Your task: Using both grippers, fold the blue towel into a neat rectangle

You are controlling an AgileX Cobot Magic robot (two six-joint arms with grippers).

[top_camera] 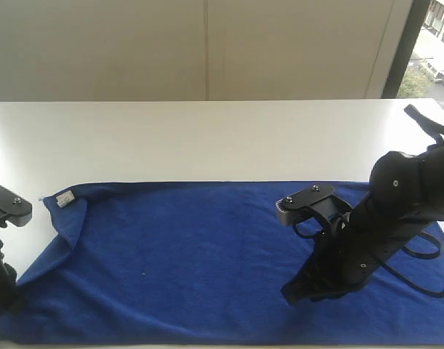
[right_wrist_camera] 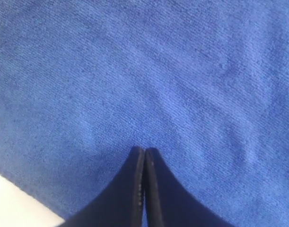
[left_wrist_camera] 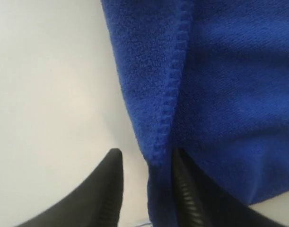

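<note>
Within the left gripper (left_wrist_camera: 146,153) lies the blue towel (left_wrist_camera: 220,94).

White table (top_camera: 207,138) stretched beyond the jaws. Cream panelled wall (top_camera: 134,43) stood behind it. Window (top_camera: 432,51) past the right jaws showed daylight.

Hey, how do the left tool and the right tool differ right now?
The left tool has its jaws apart, while the right tool has its jaws pressed together. The left tool straddles the towel's stitched edge beside bare table; the right tool is over flat cloth. The left tool is at the towel's left end, the right tool over its right half. Both are black and low at the towel.
</note>
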